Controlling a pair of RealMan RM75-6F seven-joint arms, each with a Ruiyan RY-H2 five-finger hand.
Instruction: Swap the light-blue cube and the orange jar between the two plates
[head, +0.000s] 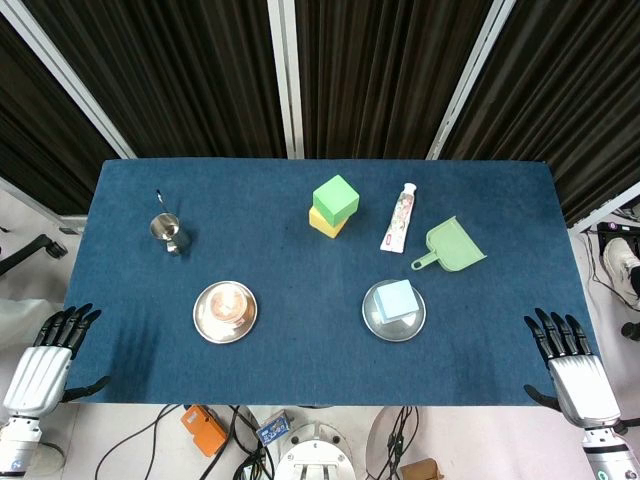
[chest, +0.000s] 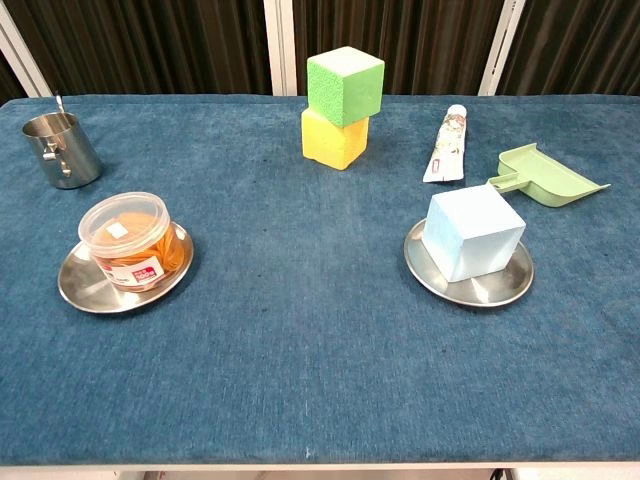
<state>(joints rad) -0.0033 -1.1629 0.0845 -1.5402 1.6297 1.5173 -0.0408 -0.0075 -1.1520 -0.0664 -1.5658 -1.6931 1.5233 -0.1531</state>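
Head view: left hand (head: 45, 362) at 8 o'clock off the near table edge, right hand (head: 572, 365) at 4 o'clock, both with fingers spread, holding nothing, well apart from everything; likely parked at start, swap not begun. Orange jar (head: 227, 303) sits on left plate (head: 204, 323), light-blue cube (head: 396, 299) on right plate (head: 376, 321). One plate on each arm's side, probably so each hand takes its own item. Clutter at 12 o'clock: green cube (head: 336, 197) stacked on yellow cube (head: 322, 224), tube (head: 398, 216), dustpan (head: 452, 245), metal cup (head: 168, 231) at 10.

Chest view: no hands visible. Jar (chest: 127, 240) upright, lidded, centred on its plate (chest: 80, 288). Cube (chest: 471, 231) fills most of its plate (chest: 500, 288); needs a wide grasp, I'd guess.
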